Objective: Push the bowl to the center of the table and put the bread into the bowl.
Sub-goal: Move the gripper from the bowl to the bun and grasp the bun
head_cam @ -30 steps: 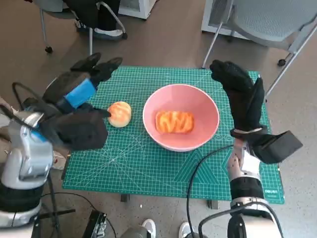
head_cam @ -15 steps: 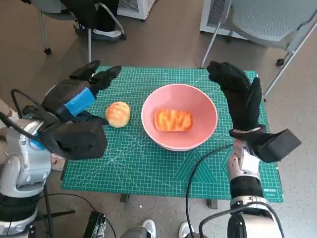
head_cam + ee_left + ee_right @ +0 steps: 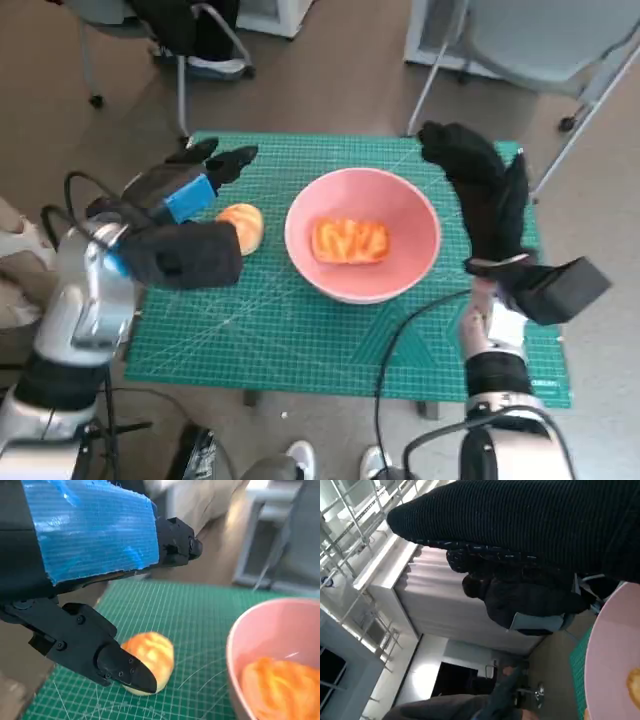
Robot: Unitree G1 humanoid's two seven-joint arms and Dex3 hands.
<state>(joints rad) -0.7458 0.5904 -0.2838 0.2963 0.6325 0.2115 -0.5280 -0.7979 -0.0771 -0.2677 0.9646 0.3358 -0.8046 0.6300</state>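
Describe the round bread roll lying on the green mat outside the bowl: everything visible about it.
The round golden-orange bread roll has a paler, glossy-looking top with light streaks and a soft domed shape. It lies on the green gridded cutting mat, beside the pink bowl and apart from it, on the robot's left side. The left hand hangs over it with its black fingers spread well above it, not touching it. It looks whole and undamaged.

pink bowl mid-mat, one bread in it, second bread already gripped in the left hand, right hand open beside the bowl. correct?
Not quite: the left hand is not gripping the second bread. The left wrist view shows that bread lying on the green mat with the fingers apart over it. The rest holds: pink bowl, bread inside, right hand open beside it.
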